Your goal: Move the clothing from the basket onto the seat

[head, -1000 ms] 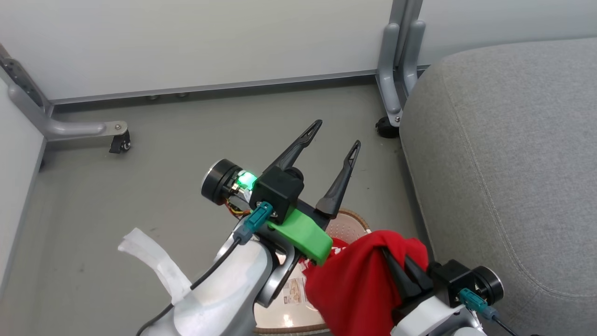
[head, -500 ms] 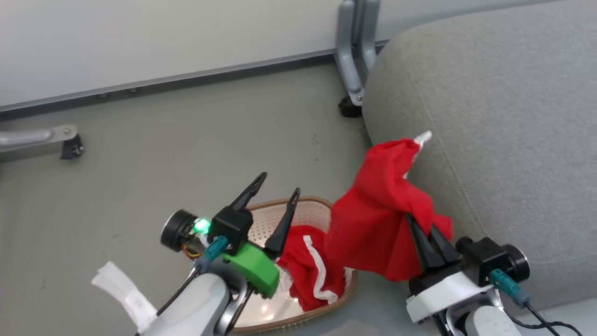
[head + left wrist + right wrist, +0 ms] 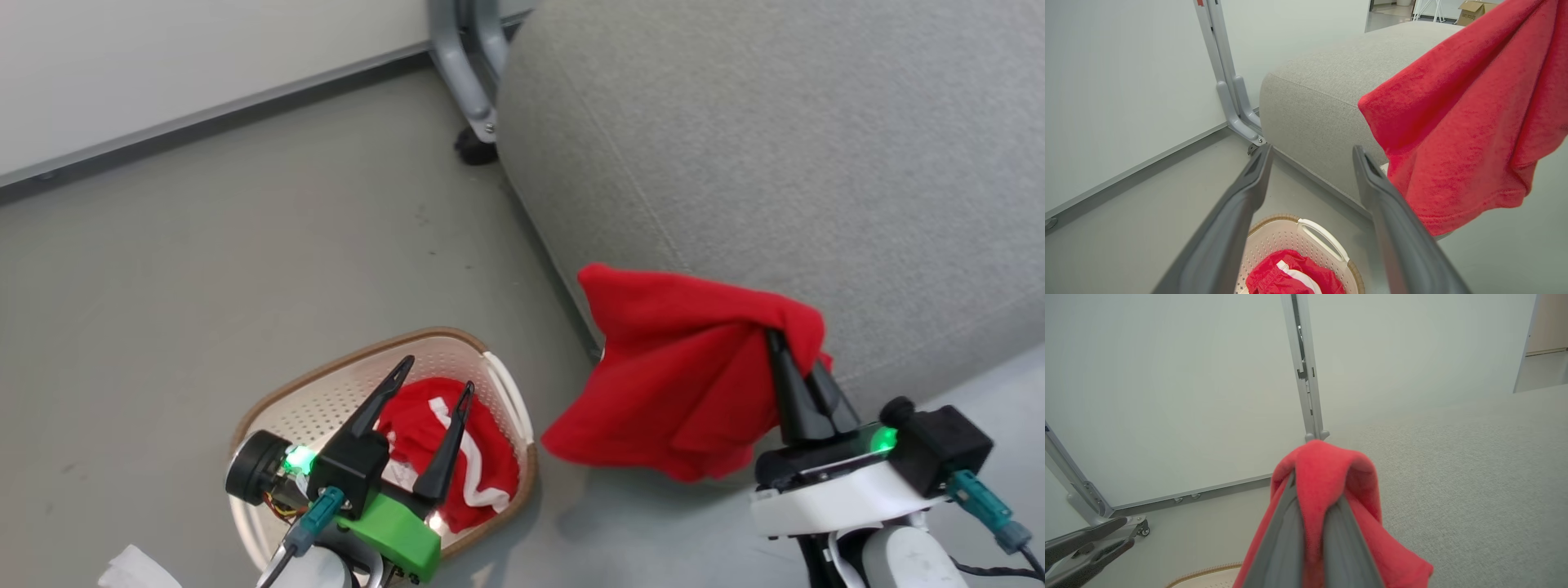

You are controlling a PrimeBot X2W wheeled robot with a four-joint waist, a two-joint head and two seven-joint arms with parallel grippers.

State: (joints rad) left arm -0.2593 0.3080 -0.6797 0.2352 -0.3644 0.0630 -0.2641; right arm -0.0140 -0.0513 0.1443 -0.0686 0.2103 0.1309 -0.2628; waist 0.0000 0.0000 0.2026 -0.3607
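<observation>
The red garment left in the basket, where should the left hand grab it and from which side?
Pinch the raised fold in the middle of the crumpled red fabric garment with white stripes, coming straight down from above with the open left hand. The walls of the cream-white perforated plastic basket close off its sides, and the bunched cloth likely offers a fold there.

Pinched between my black right fingers (image 3: 788,392) I see a cloth (image 3: 678,384) of plain bright red. Under my black left fingers (image 3: 447,445), the basket (image 3: 326,400) is cream-white and dotted with holes, with a brown rim. The clothing (image 3: 490,461) inside it is red with white stripes. Beyond the right fingertips, the seat (image 3: 735,163) is flecked grey.
</observation>
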